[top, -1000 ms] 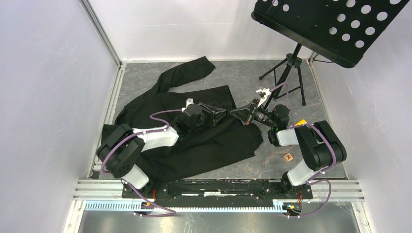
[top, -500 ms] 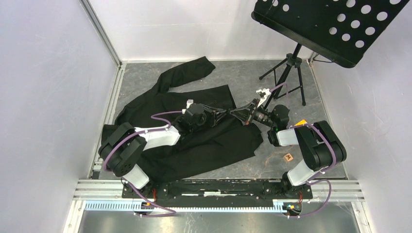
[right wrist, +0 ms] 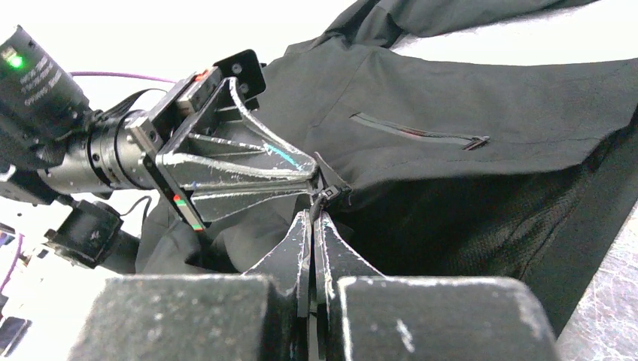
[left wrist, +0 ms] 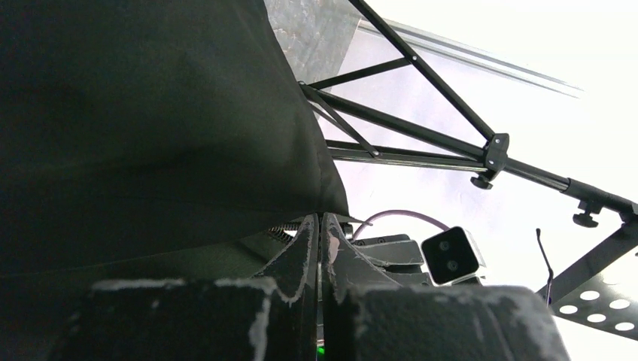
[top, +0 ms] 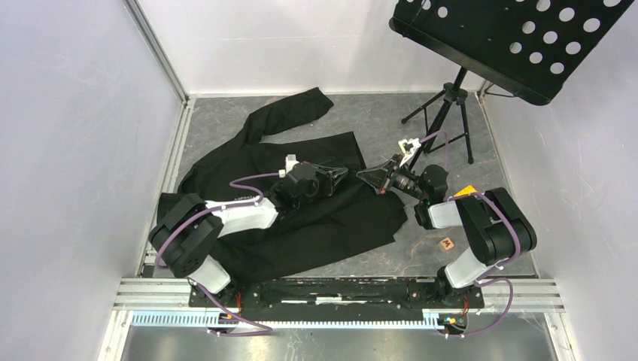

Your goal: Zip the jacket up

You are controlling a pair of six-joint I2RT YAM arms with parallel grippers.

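Jacket (top: 323, 226) lies spread over the counter (top: 376, 120), mid-left. One sleeve runs up twd the back wall, and the front edge faces the right arm. Both claws meet at that front edge near the hem corner, tips almost touching.

Left claw (top: 340, 174) is pressed together, pinching the fabric edge. Its wrist view shows cloth drawn up taut fr the tips.

Right claw (top: 365, 175) is also pressed together and seems to nip a small dark tab on the same edge. Prob the zip end or slider, but too small to be sure.

Why so close: judging by the task, one claw anchors the cloth at the zip's foot while the other works the slider, so the track sits straight & tense.

The front looks open, w/ what looks like lining showing in the right wrist view, so zipping is not yet done. Pocket zip (right wrist: 417, 134) is closed and not the target. Stand (top: 444, 113) is behind the right claw, not touching the jacket.
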